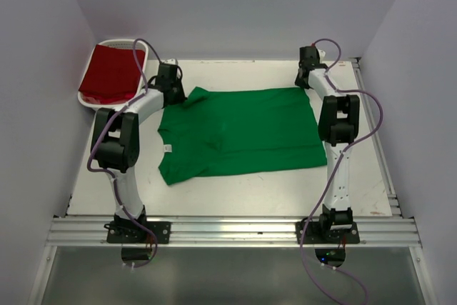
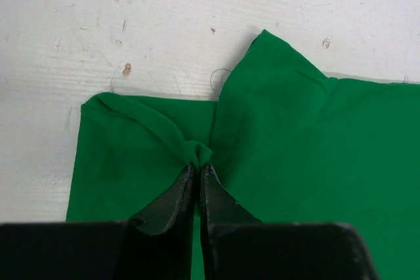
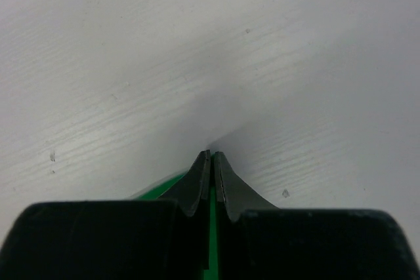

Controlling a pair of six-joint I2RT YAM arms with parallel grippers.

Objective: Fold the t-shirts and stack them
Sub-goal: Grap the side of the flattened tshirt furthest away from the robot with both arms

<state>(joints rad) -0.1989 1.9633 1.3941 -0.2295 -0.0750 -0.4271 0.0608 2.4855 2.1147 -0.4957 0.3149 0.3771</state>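
**White worktop (image 1: 243,194), green t-shirt (image 1: 239,133) held at two far corners**

The green t-shirt lies spread flat in the middle. The left gripper (image 2: 198,167) has its jaws clenched on a bunched fold by the sleeve. The right gripper (image 3: 211,157) has its jaws pinching the other far corner. The dark red t-shirt (image 1: 111,73) lies in the white basket (image 1: 114,41), far left.

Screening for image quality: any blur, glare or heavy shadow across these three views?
Top external: even light, green t-shirt sharp, no glare. Left wrist: cloth and scratched table crisp; left pincer dark, slightly soft. Right wrist: right pincer throws a soft shadow on the table.
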